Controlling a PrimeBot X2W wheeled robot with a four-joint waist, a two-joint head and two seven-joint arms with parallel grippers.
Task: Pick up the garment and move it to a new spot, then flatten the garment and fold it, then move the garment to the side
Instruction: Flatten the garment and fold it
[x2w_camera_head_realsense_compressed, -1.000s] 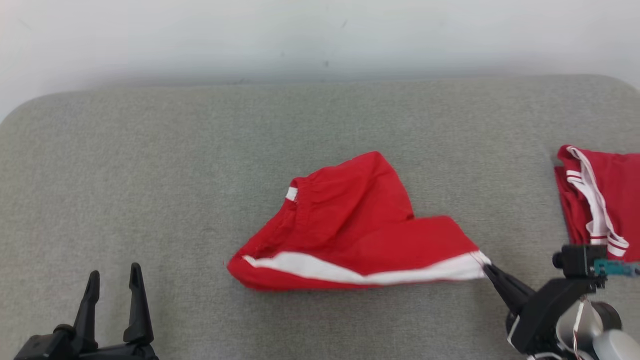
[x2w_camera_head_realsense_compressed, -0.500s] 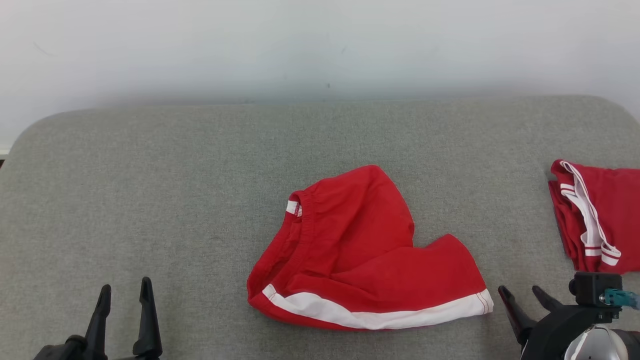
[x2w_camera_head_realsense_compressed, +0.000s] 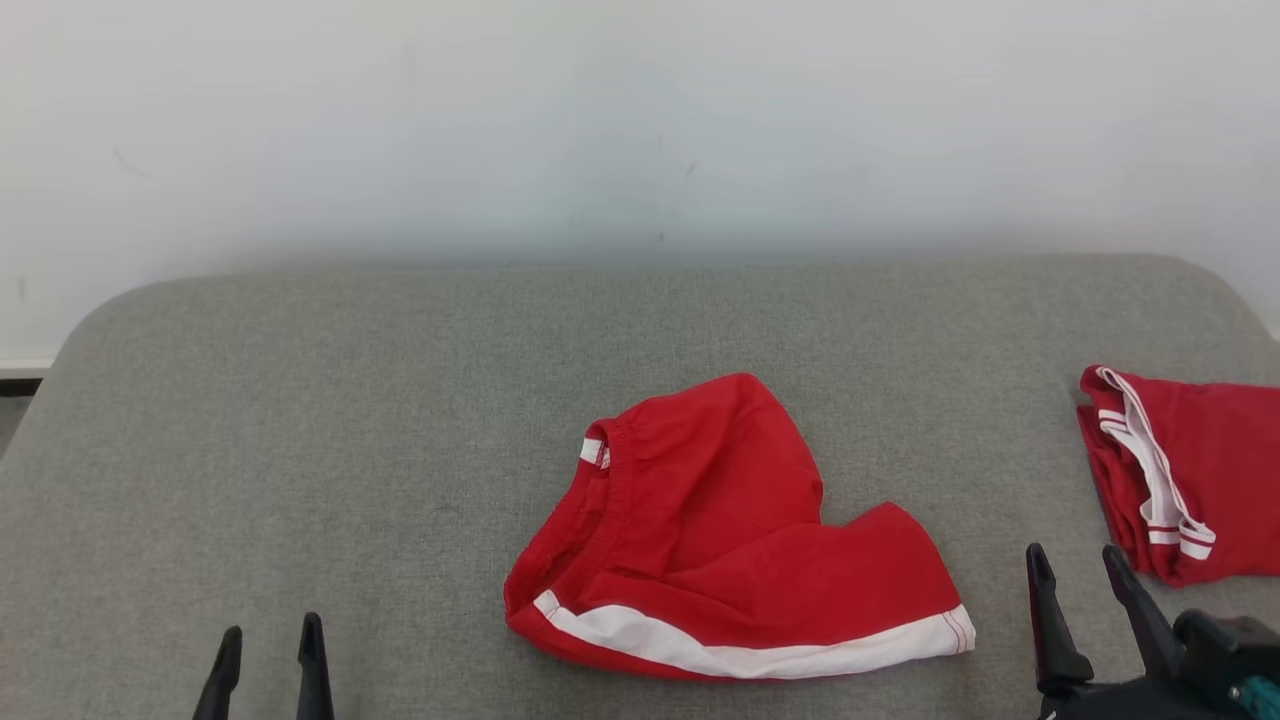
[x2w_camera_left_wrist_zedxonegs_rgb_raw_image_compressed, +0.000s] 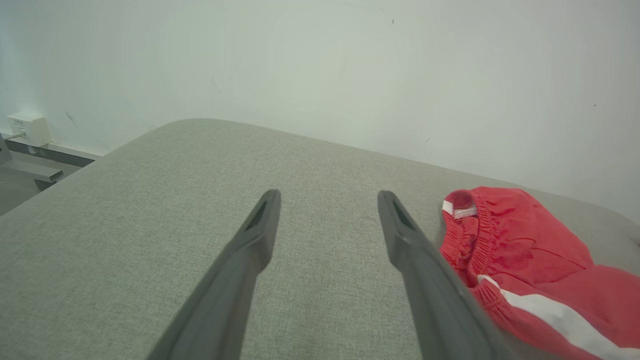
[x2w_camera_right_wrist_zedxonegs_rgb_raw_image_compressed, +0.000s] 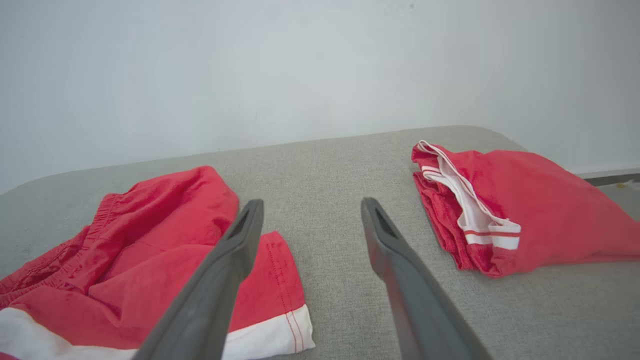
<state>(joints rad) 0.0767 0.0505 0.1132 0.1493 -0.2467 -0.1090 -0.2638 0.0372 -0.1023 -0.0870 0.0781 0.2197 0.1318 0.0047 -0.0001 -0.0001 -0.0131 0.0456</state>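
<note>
1. The left tool (x2w_camera_head_realsense_compressed: 270, 632) hovers at the near left with its fingers parted and nothing between them. A stretch of bare grey surface (x2w_camera_head_realsense_compressed: 330, 420) separates it from the cloth.
2. The red shorts (x2w_camera_head_realsense_compressed: 720, 540) lie in the middle of the surface, free of both tools. They are bunched: the elastic waistband (x2w_camera_head_realsense_compressed: 612, 470) is gathered into a hump on the left, and one leg with its white band (x2w_camera_head_realsense_compressed: 740, 655) spreads out to the right. From where I stand, flattening looks like the job in hand.
3. To do it well, I'd have the left tool take the waistband at its near-left end and pinch both layers (thin cloth like this slips out of a shallow bite).
4. The right tool (x2w_camera_head_realsense_compressed: 1073, 555) waits just beside the banded hem corner, its fingers equally spread and empty. It should grip that corner, then both should draw apart low over the surface so the hump drops out instead of dragging.
5. A second red garment (x2w_camera_head_realsense_compressed: 1190, 470) lies at the far right, near the right tool. The pull should stop short of it so the two don't tangle.
</note>
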